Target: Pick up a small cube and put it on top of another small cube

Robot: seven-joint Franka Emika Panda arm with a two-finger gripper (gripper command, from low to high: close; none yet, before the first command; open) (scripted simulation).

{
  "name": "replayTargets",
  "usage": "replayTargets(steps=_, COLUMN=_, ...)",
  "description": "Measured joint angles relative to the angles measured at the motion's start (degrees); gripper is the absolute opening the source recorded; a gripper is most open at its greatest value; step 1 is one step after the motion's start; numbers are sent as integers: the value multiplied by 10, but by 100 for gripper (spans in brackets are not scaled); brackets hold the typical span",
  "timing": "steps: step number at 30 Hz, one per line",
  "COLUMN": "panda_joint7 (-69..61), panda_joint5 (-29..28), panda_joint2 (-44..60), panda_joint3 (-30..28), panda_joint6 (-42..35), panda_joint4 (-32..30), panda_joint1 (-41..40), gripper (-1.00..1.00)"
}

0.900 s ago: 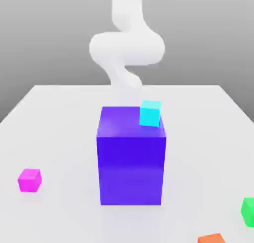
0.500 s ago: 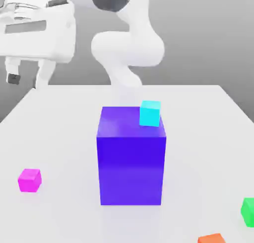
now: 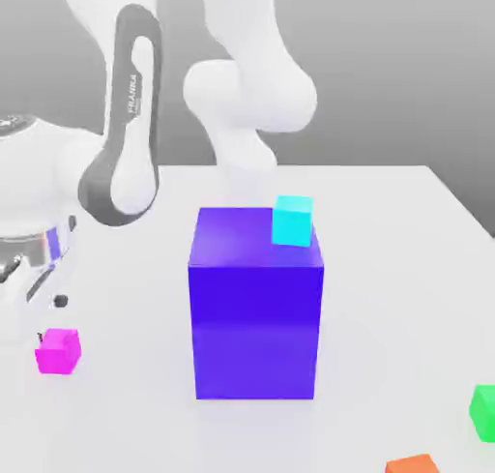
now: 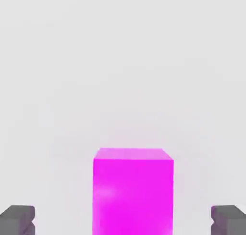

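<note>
White table (image 3: 387, 258), simulator render. The small magenta cube (image 3: 58, 351) sat flat on the table near the exterior view's left edge, well apart from the big blue-violet block (image 3: 256, 307) at centre. Being a cube, it had no long axis; it rested on one face, top face level, with one vertical face turned roughly toward the exterior camera and a sliver of its side face showing on the right.

In the hand view the same cube (image 4: 133, 191) stood squarely between the two dark fingertips (image 4: 17, 219), one face toward the camera and its edges lined up with the line joining the fingers. Clear gaps showed on both sides of the cube, so nothing was touching it.

Gripper (image 3: 39, 311) hung just above the magenta cube at the exterior view's left, fingers spread wide and gripping nothing.

A cyan small cube (image 3: 292, 221) sat at the big block's top, far right corner, slightly turned. A green cube (image 3: 483, 411) and an orange one (image 3: 414, 464) lay near the exterior view's lower right, cut by the frame edges.
</note>
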Motion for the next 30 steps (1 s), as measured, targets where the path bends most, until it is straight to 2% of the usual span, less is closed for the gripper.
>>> replayTargets(steps=1, panda_joint7=-5, panda_joint5=7, panda_joint2=21, panda_joint3=7, panda_joint6=16, panda_joint4=4, panda_joint1=-6, gripper=0)
replayTargets(steps=2, panda_joint7=-8, panda_joint5=11, panda_joint2=38, panda_joint3=14, panda_joint6=30, panda_joint4=7, panda_joint1=-12, gripper=-100)
replayTargets(steps=9, panda_joint7=-8, panda_joint5=10, panda_joint2=41, panda_joint3=16, panda_joint6=34, panda_joint4=8, panda_joint1=-14, gripper=-100)
replayTargets(steps=15, panda_joint7=19, panda_joint5=-33, panda_joint2=-64, panda_joint3=-8, panda_joint6=-51, panda_joint4=-11, panda_joint1=6, gripper=-100)
replayTargets(steps=30, panda_joint7=59, panda_joint5=-123, panda_joint2=-30, panda_joint3=213, panda_joint6=-149, panda_joint4=112, panda_joint1=263, gripper=-100)
